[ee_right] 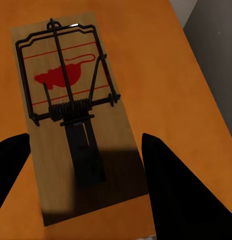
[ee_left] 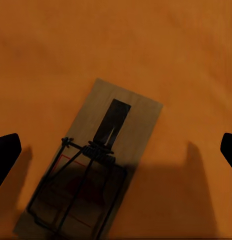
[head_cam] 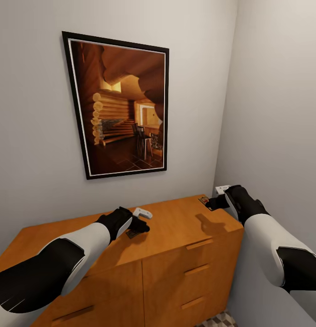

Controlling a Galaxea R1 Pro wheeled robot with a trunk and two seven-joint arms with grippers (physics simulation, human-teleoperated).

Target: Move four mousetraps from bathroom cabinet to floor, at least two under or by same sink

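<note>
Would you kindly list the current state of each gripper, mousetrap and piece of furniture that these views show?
left gripper: open, fingers spread wide above a mousetrap.
right gripper: open, fingers either side of a mousetrap.
mousetrap under the left gripper: flat on the cabinet top, ungrasped.
mousetrap by the right gripper: flat near the cabinet's edge, wire bar set, ungrasped.
cabinet: visible drawers shut.
framed picture: hanging on the wall.

My left claw straddles one mousetrap on the cabinet top, bare wood all around it. My right claw brackets another mousetrap at the cabinet's corner, walls close beside.
</note>
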